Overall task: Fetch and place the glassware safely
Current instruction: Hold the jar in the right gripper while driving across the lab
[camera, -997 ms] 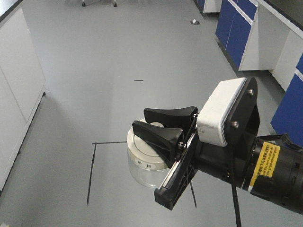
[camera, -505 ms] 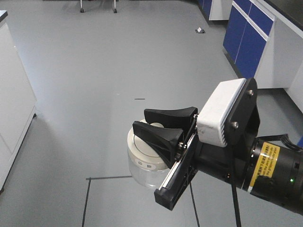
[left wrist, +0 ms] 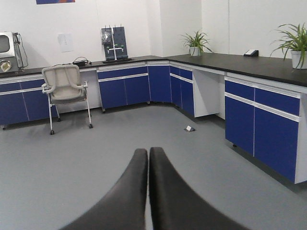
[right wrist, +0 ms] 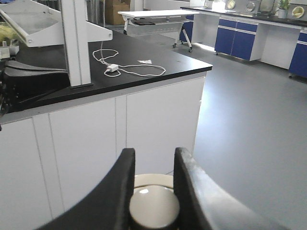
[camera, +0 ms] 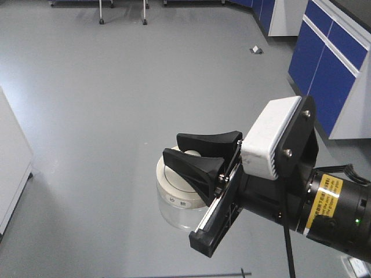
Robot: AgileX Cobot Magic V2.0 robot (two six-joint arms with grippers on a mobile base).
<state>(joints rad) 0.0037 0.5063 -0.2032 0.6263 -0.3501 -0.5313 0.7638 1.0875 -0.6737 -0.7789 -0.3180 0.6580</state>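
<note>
Fingers of the right gripper pinched the glass jar by its knob above grey floor, blue cabinets beyond; left gripper pressed together, empty; jar's far side hidden.

High front, near wrist; shared right claw

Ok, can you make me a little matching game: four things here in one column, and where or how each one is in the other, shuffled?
1. glass jar
2. left gripper
3. white cable
4. chair

A. lies on the black counter
B. stands by the blue cabinets
C. shut, nothing in it
D. held over the floor by the right gripper

Pairs: 1-D, 2-C, 3-A, 4-B.
</note>
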